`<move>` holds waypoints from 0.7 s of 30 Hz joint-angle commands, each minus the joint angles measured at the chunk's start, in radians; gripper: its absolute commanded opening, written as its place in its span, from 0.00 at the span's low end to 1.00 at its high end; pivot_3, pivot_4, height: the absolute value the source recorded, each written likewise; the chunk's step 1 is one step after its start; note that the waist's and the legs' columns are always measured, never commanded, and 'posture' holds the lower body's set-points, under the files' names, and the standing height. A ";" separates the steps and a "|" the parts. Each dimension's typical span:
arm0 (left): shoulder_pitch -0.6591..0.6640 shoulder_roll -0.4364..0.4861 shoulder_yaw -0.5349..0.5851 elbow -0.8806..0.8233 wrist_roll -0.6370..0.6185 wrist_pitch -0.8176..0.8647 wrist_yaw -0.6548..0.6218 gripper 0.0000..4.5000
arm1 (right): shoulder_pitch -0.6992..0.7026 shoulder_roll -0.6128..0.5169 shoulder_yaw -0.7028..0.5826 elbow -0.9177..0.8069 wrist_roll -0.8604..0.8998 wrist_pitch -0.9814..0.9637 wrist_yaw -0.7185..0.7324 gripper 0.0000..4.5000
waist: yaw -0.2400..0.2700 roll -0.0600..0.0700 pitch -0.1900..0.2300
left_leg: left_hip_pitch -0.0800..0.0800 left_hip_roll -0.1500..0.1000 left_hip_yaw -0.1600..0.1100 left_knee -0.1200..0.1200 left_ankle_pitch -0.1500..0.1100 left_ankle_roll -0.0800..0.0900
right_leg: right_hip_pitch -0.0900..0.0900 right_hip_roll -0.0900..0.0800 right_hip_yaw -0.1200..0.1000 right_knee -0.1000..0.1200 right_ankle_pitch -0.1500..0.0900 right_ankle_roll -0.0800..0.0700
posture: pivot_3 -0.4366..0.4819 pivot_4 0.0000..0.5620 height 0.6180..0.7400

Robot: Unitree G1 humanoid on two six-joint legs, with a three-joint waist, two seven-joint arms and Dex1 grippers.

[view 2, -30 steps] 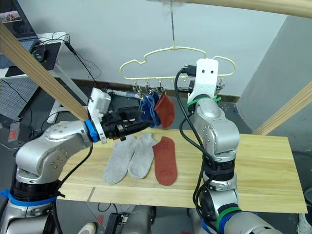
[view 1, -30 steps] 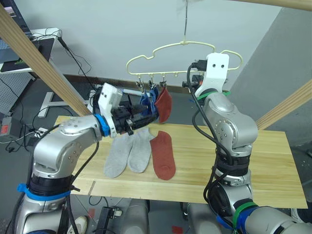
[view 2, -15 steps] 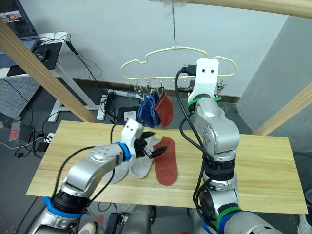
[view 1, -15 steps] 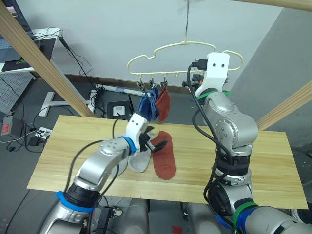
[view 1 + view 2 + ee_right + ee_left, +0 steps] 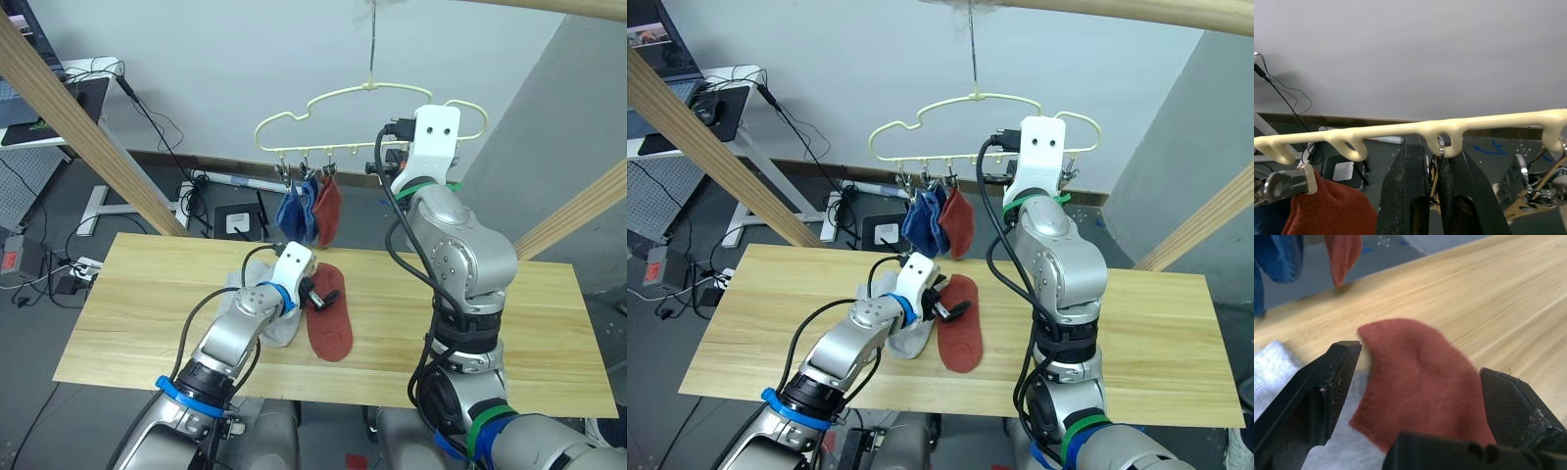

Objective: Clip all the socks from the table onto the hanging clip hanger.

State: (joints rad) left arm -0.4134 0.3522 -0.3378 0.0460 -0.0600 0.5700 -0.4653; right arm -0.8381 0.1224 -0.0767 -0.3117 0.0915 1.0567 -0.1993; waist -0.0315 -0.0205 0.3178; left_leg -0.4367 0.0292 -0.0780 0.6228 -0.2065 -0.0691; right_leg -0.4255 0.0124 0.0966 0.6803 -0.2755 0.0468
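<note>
The pale-yellow clip hanger (image 5: 372,87) hangs above the far edge of the table (image 5: 529,323). Two blue socks (image 5: 294,211) and one rust red sock (image 5: 330,209) hang from its clips. A second rust red sock (image 5: 330,323) lies flat on the table, with light grey socks (image 5: 279,331) beside it, partly under my left arm. My left gripper (image 5: 1418,361) is open, its fingers (image 5: 1339,374) straddling the far end of the lying red sock. My right gripper (image 5: 1436,147) is raised to the hanger's bar (image 5: 1386,131), shut on a metal clip under one loop.
Thick wooden poles slant past on the left (image 5: 78,117) and on the right (image 5: 578,211). A desk with a laptop (image 5: 59,98) stands at the back left, with cables on the floor behind the table.
My left arm has come down from the hanging blue socks to the table. Its gripper now straddles the lying red sock. The right arm has not moved.
</note>
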 commanded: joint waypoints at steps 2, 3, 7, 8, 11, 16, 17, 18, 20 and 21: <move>-0.010 -0.021 -0.007 0.013 0.032 -0.003 -0.007 0.99 | -0.017 0.004 0.010 -0.046 -0.006 -0.016 -0.004 0.00 | 0.000 0.000 0.000 | 0.000 0.000 0.000 0.000 0.000 0.000 | 0.000 0.000 0.000 0.000 0.000 0.000 | 0.55 0.57 1.00; -0.012 -0.027 -0.007 0.023 0.035 -0.012 -0.009 0.99 | -0.017 0.003 0.010 -0.046 -0.006 -0.016 -0.004 0.00 | 0.000 0.000 0.000 | 0.000 0.000 0.000 0.000 0.000 0.000 | 0.000 0.000 0.000 0.000 0.000 0.000 | 0.55 0.57 1.00; -0.032 -0.045 -0.011 0.062 0.054 -0.025 -0.016 0.99 | -0.017 0.002 0.010 -0.047 -0.006 -0.015 -0.003 0.00 | 0.000 0.000 0.000 | 0.000 0.000 0.000 0.000 0.000 0.000 | 0.000 0.000 0.000 0.000 0.000 0.000 | 0.55 0.57 1.00; -0.036 -0.047 -0.013 0.069 0.058 -0.032 -0.021 0.99 | -0.017 0.002 0.010 -0.048 -0.006 -0.015 -0.003 0.00 | 0.000 0.000 0.000 | 0.000 0.000 0.000 0.000 0.000 0.000 | 0.000 0.000 0.000 0.000 0.000 0.000 | 0.55 0.57 1.00; -0.051 -0.054 -0.019 0.090 0.069 -0.028 -0.031 0.99 | -0.017 0.002 0.011 -0.053 -0.006 -0.012 -0.003 0.00 | -0.001 0.000 0.000 | 0.000 0.000 0.000 0.000 0.000 0.000 | 0.000 0.000 0.000 0.000 0.000 0.000 | 0.55 0.57 1.00; -0.072 -0.058 -0.035 0.113 0.076 0.030 -0.074 0.99 | -0.015 0.001 0.010 -0.055 -0.006 -0.012 -0.003 0.00 | -0.001 0.000 0.000 | 0.000 0.000 0.000 0.000 0.000 0.000 | 0.000 0.000 0.000 0.000 0.000 0.000 | 0.53 0.55 1.00; -0.072 -0.056 -0.038 0.110 0.079 0.035 -0.080 0.99 | -0.015 0.001 0.010 -0.056 -0.006 -0.012 -0.003 0.00 | -0.001 0.000 0.000 | 0.000 0.000 0.000 0.000 0.000 0.000 | 0.000 0.000 0.000 0.000 0.000 0.000 | 0.53 0.55 1.00; -0.073 -0.054 -0.042 0.110 0.084 0.042 -0.086 0.99 | -0.015 0.001 0.010 -0.054 -0.006 -0.013 -0.003 0.00 | -0.001 0.000 0.000 | 0.000 0.000 0.000 0.000 0.000 0.000 | 0.000 0.000 0.000 0.000 0.000 0.000 | 0.53 0.55 1.00; -0.073 -0.053 -0.048 0.109 0.092 0.052 -0.095 0.99 | -0.016 0.001 0.009 -0.053 -0.005 -0.014 -0.003 0.00 | -0.001 0.000 0.000 | 0.000 0.000 0.000 0.000 0.000 0.000 | 0.000 0.000 0.000 0.000 0.000 0.000 | 0.53 0.55 1.00; -0.074 -0.052 -0.052 0.109 0.096 0.058 -0.100 0.99 | -0.016 0.001 0.009 -0.052 -0.005 -0.014 -0.002 0.00 | -0.001 0.000 0.000 | 0.000 0.000 0.000 0.000 0.000 0.000 | 0.000 0.000 0.000 0.000 0.000 0.000 | 0.53 0.55 1.00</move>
State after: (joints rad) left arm -0.4964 0.3041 -0.3603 0.1652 0.0234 0.6079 -0.5444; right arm -0.8380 0.1215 -0.0768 -0.3123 0.0916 1.0568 -0.1991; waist -0.0323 -0.0205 0.3177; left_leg -0.4366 0.0291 -0.0782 0.6231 -0.2064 -0.0692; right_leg -0.4253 0.0123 0.0964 0.6807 -0.2755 0.0468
